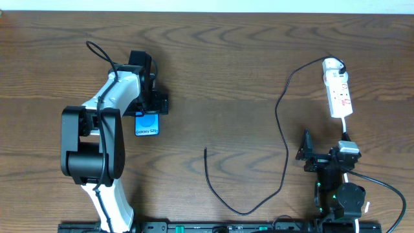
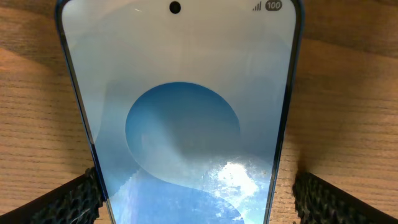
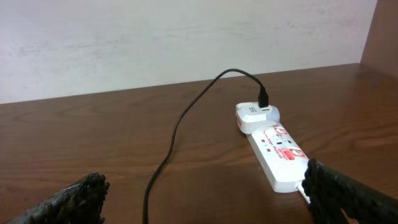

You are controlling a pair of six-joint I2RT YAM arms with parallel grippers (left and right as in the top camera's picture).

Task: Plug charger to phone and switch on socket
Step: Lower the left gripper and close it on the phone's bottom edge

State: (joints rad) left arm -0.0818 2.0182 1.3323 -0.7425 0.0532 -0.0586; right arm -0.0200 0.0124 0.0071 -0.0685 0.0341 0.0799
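The phone (image 1: 147, 125) is seen lying flat on the wooden surface (image 1: 226, 71) in its left half, screen up and lit blue. In the left wrist view it is straddled by the left end effector (image 2: 198, 198), which is spread apart. One finger (image 2: 71, 202) is seen close against the phone's left edge. The other (image 2: 329, 199) is kept off the right edge by a visible strip of wood, so nothing is gripped.

The power strip (image 1: 337, 87) is placed at the far right of the surface. The charger cable (image 1: 284, 162) is plugged in at the strip's rounded end. From there it is trailed down in a long loop toward the near edge, and its free tip (image 1: 206, 150) is left bare on the wood near the middle, well apart from the phone.

The right end effector (image 3: 205, 202) is held near the strip's closer end, its fingers (image 3: 68, 202) wide apart and nothing between them.
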